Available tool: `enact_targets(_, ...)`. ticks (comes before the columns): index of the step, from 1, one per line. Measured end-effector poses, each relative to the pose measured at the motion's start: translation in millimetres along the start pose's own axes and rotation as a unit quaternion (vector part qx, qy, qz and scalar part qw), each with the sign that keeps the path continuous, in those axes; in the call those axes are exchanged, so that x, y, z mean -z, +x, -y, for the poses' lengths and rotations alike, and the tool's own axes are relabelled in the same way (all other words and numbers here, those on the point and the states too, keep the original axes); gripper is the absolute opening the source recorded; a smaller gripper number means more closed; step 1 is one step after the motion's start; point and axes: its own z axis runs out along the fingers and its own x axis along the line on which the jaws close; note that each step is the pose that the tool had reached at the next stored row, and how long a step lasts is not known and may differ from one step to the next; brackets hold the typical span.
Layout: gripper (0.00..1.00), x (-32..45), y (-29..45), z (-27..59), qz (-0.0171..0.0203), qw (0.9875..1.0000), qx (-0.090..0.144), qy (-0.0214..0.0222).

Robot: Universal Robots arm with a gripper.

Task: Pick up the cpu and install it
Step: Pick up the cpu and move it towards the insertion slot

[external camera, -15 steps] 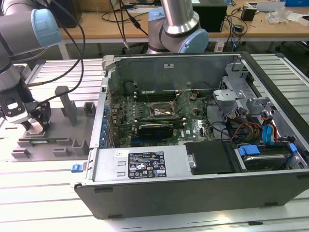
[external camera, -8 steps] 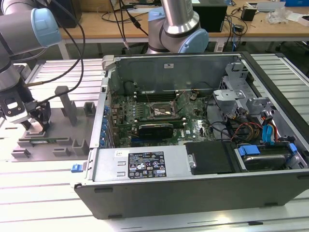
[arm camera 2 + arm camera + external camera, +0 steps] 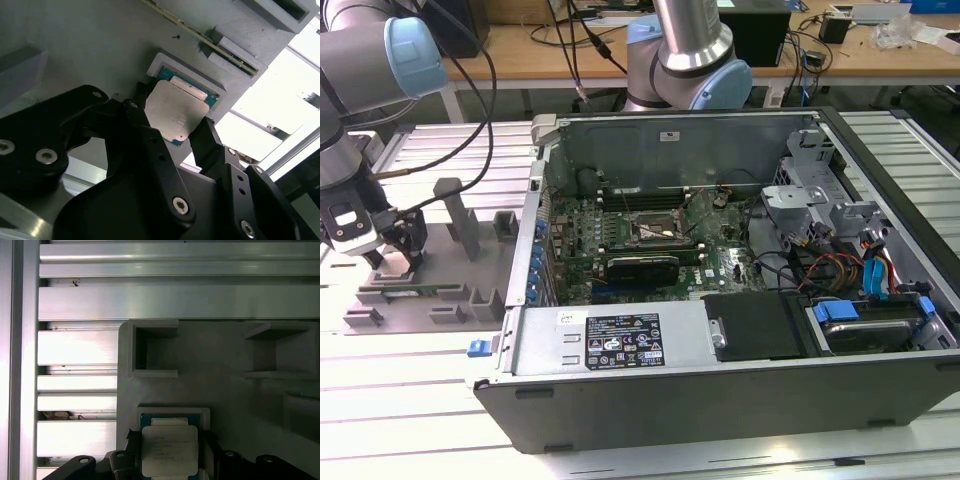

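Observation:
The cpu (image 3: pixel 175 112) is a small square chip with a silvery top plate and a thin green rim. It sits between my gripper's (image 3: pixel 172 127) two black fingers, which are letting go of its opposite edges. The cpu (image 3: pixel 170 450) rests in a square recessed pocket (image 3: pixel 172 414) in the grey fixture block. In the exterior view my gripper (image 3: pixel 392 250) is low over that grey fixture (image 3: pixel 430 290), at the exterior view's left and well away from the motherboard socket (image 3: pixel 655 232) inside the open computer case.
The open case (image 3: pixel 720 300) holds a long black expansion card (image 3: pixel 642 266), drive cages and cable bundles. A second robot arm's base (image 3: pixel 690 60) stands behind the case. The fixture carries upright posts (image 3: pixel 455 215) and empty slots (image 3: pixel 152 350). Ribbed aluminium table (image 3: pixel 75 347) lies all around.

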Motion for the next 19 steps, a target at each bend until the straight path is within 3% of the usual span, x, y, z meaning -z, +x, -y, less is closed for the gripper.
enact_targets(19,0.62,-1.2,-1.3,0.1,-0.0003,1.0000,0.000,0.0001)
